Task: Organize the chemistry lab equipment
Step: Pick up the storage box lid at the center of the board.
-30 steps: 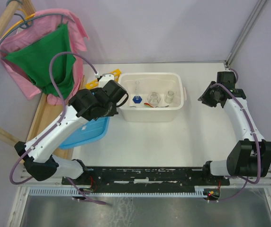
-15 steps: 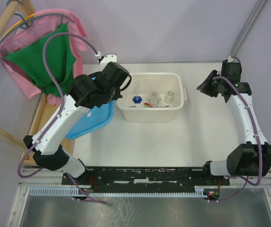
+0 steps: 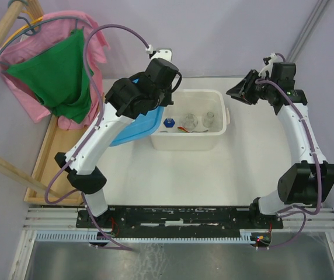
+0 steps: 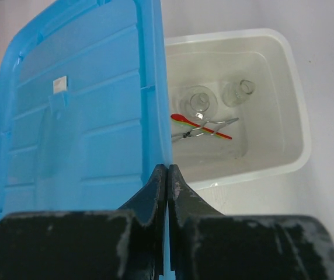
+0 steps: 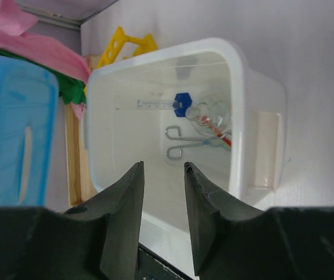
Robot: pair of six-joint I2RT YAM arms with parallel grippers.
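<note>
My left gripper (image 4: pixel 167 168) is shut on the right edge of the flat blue ribbed lid (image 4: pixel 79 111) and holds it tilted beside the white tub (image 4: pixel 292 116). In the top view the lid (image 3: pixel 133 130) shows under the left arm, at the tub's left end. In the tub lie two glass flasks (image 4: pixel 197 100), metal tongs (image 4: pixel 209 130), a red rod with a green tip (image 4: pixel 181 119) and a blue-capped tube (image 5: pixel 178 102). My right gripper (image 5: pixel 162 169) is open and empty, above the tub's right end (image 3: pixel 237 92). The yellow rack (image 5: pixel 126 45) stands to the left of the tub.
Pink and green cloths (image 3: pixel 56 70) hang on a wooden frame at the far left. A wooden tray (image 3: pixel 53 146) lies along the table's left edge. The tub has a handle (image 5: pixel 265 149) on its right end.
My left arm has lifted the blue lid and carried it right and back, up to the tub's left side. My right arm has swung left towards the tub's right end.
</note>
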